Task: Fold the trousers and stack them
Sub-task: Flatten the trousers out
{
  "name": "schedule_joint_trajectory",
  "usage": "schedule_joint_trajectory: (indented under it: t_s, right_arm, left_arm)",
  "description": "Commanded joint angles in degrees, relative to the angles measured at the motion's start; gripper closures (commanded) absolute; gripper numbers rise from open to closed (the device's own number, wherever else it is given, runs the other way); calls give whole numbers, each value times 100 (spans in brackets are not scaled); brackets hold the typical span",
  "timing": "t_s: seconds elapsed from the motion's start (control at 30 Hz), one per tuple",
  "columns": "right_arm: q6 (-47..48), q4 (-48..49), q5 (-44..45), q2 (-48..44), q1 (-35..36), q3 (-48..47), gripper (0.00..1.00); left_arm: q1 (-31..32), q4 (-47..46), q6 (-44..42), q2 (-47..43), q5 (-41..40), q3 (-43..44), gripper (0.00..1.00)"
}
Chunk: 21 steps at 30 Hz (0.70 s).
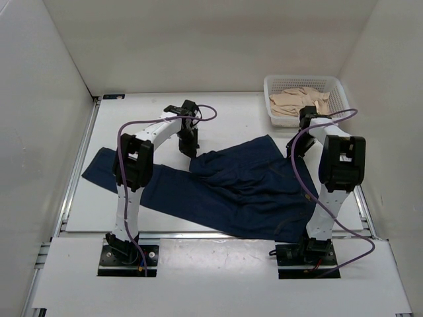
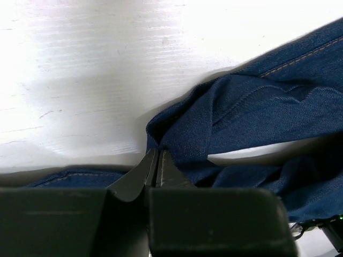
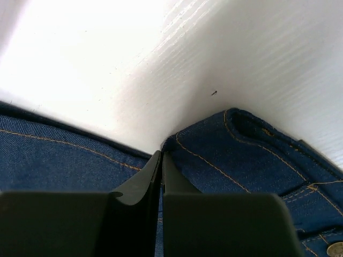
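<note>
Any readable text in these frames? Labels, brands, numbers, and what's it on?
None readable in any view.
trousers: tan stitching only, no label or tag showing.
metal button: cut off at the frame edge; any embossing is too small to read.
basket: no markings visible.

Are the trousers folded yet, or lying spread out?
Not folded: the trousers lie mostly spread across the table, one leg stretched left, fabric bunched near the left gripper.

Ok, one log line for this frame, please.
left gripper: shut on trousers edge | right gripper: shut on waistband corner | trousers: rumpled, not yet folded
</note>
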<state>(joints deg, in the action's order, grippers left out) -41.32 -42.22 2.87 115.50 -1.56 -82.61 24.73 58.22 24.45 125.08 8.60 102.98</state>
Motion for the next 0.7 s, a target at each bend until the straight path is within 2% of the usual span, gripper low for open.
schedule_joint_trajectory:
  t_s: [0.0,0.2,0.37,0.47,0.53,0.57,0.6,0.63,0.67]
  right_arm:
    - [-78,-15,134,-501,-2,200,100]
    - [-78,38,494,-1846,-2,675,100]
    - [-26,38,750,-2944,-2,1351,100]
    - [-77,38,1013,-3489,-2,1940,100]
    - [-148,38,1310,-3727,-2,2221,100]
    - [-148,38,1417,-3728,-2,2275,100]
    - [-96,38,1479,-3728,-2,2275,100]
    - [-95,38,1479,-3728,-2,2328,100]
    - [-95,38,1557,-3728,-54,2328,100]
  left_arm:
    - [-91,-13,-45,-579,-85,370,90]
    - [-442,392,157,-1388,-489,1108,90]
    - [-180,612,350,-2355,-763,1418,90]
    - [198,612,578,-2322,-640,1637,90]
    - [435,612,745,-1754,-579,2196,90]
    - [436,612,746,-1445,-579,2522,79]
    - [436,612,746,-1103,-579,2882,57]
    - [436,664,641,-743,-631,3712,30]
    - [384,1082,588,122,-632,4277,17]
